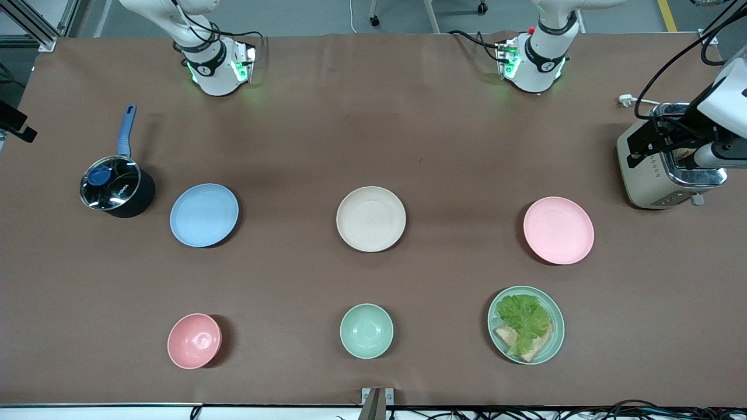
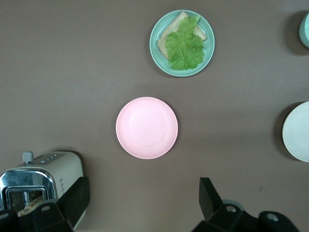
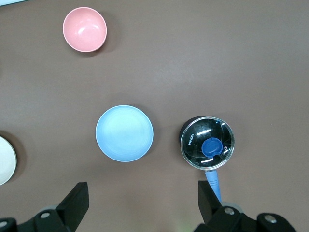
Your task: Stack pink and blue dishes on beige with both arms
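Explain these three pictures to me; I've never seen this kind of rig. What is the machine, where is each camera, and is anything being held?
Two white robot arms stand at a brown table. One picture looks down from across the table; the others come from cameras on the wrists. The left gripper hangs open over the pink plate, holding nothing. The right gripper hangs open over the blue plate, also holding nothing. The beige plate lies between those two. Also there: a lidded pot, a toaster, a pink bowl, a green bowl and a green plate with lettuce.

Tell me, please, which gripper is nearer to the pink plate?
Left. The left gripper hangs open above the pink plate; the right gripper is over the blue plate.
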Controlling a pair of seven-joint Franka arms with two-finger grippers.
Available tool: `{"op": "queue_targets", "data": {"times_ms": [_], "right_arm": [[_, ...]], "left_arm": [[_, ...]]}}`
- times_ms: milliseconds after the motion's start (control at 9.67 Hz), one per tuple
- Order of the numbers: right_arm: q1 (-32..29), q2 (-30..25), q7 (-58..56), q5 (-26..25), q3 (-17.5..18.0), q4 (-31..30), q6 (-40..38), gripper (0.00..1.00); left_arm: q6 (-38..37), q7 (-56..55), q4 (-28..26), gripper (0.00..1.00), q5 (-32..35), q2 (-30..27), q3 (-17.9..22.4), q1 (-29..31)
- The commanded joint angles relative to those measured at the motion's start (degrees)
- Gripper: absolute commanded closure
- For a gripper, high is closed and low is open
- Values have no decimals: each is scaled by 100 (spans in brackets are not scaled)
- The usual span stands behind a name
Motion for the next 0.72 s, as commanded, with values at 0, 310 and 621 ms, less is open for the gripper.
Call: {"op": "queue_targets", "data": {"times_ms": [0,310,621], "right_arm": [[-28,-1,-55,56,12,10,-28,0],[-36,-1,-64,65,12,-34,-19,0],[-37,8,-398,241,-24,-909,286,0]], "left_arm": [[-201,-2,98,0,32,122,8,64],[69,51,-50,0,111,691,61,422],[1315,51,-751,0,470,1438,70,635]]}}
